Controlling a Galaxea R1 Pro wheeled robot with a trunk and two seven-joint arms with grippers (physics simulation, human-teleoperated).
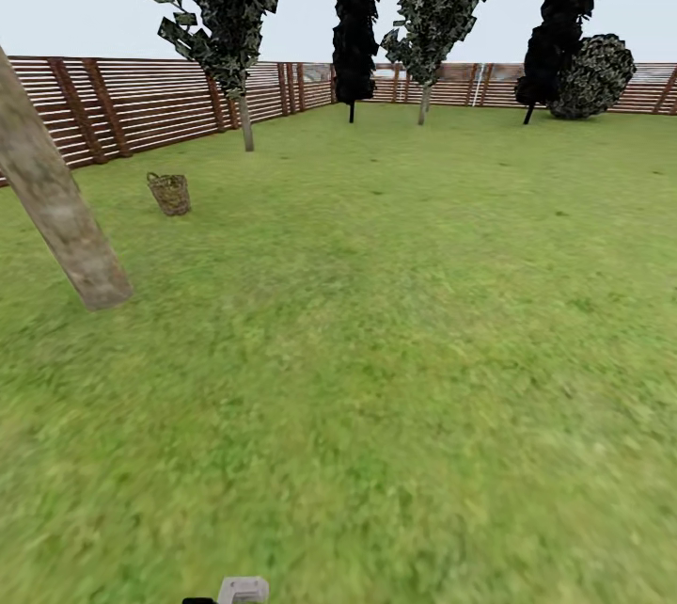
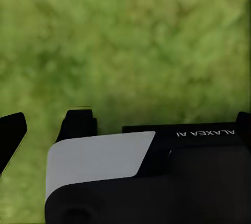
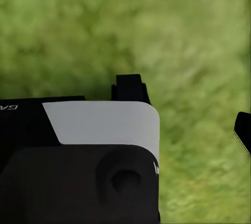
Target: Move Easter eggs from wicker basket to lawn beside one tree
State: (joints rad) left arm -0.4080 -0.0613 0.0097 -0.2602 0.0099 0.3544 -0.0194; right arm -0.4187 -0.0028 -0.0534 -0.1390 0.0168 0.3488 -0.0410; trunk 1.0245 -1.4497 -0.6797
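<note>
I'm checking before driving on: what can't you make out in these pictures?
- Head view: the wicker basket is too far off to show any eggs inside.
- Head view: the leaning tree has its crown cut off by the edge.
- Both wrist views: the robot's own body blocks part of the grass.

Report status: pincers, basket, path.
Both pincers over grass, holding nothing. Wicker basket ahead-left on the lawn, by the fence; eggs not visible. Leaning trunk nearer, left of the path.
</note>
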